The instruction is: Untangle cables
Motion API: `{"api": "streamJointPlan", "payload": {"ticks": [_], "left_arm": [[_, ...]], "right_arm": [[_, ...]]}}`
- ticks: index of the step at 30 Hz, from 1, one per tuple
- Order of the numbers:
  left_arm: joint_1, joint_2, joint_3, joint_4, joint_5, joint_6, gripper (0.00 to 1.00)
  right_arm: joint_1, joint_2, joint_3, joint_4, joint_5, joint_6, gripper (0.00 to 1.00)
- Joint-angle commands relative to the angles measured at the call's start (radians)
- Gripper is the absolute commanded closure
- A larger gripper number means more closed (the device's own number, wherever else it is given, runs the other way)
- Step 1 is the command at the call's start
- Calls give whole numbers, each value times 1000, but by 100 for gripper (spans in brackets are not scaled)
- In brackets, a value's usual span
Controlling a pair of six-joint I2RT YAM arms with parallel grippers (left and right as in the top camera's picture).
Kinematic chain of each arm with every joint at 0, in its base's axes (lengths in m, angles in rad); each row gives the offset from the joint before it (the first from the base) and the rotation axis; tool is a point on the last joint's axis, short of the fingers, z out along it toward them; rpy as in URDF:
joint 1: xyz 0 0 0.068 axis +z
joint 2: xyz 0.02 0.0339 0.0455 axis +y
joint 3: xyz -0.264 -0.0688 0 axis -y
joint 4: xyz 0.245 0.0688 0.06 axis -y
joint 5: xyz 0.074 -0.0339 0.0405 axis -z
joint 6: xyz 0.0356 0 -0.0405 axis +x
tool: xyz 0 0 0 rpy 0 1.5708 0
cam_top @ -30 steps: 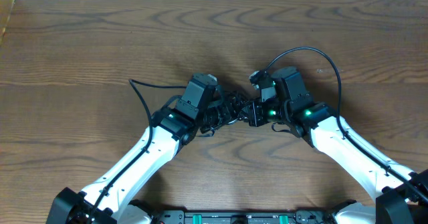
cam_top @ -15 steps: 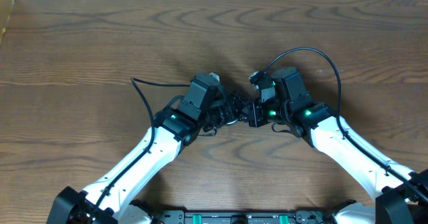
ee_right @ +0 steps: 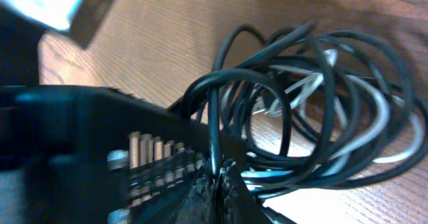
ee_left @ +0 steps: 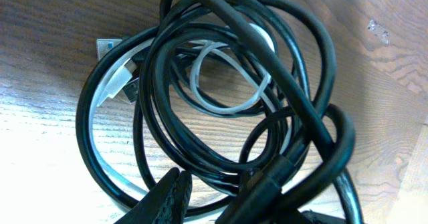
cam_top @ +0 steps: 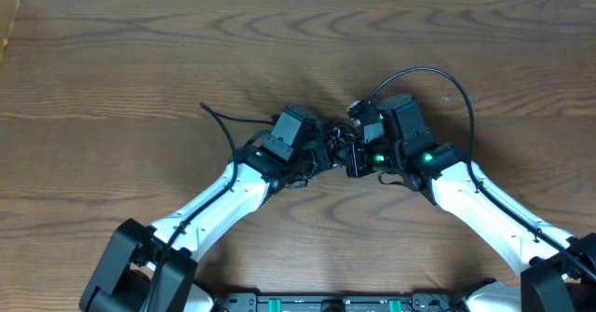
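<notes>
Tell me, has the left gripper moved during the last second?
Yes. In the overhead view the left gripper moved toward the picture's right, closer to the right gripper, which kept its place.

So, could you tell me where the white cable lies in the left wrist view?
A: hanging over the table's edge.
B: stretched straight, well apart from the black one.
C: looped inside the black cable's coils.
C: the white cable curls within the coils of the black cable, and the two are tangled together.
</notes>
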Motion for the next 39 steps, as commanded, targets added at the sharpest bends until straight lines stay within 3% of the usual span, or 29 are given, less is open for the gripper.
{"api": "streamJointPlan", "payload": {"ticks": [1, 9, 15, 24, 32, 39], "left_arm": [[-6, 8, 2, 21, -25, 17, 70], [-6, 8, 2, 50, -58, 16, 70], [-6, 8, 3, 56, -57, 17, 92], [31, -71, 3, 55, 3, 20, 93], [84, -181, 3, 34, -15, 127, 92], [111, -190, 3, -103, -69, 184, 92]], "right_arm": [[12, -9, 14, 5, -93, 2, 99], [14, -9, 7, 6, -93, 2, 99], [13, -9, -1, 10, -88, 2, 99], [14, -9, -10, 8, -69, -5, 99], [14, -9, -20, -15, 3, -5, 99], [14, -9, -20, -23, 30, -5, 99]]}}
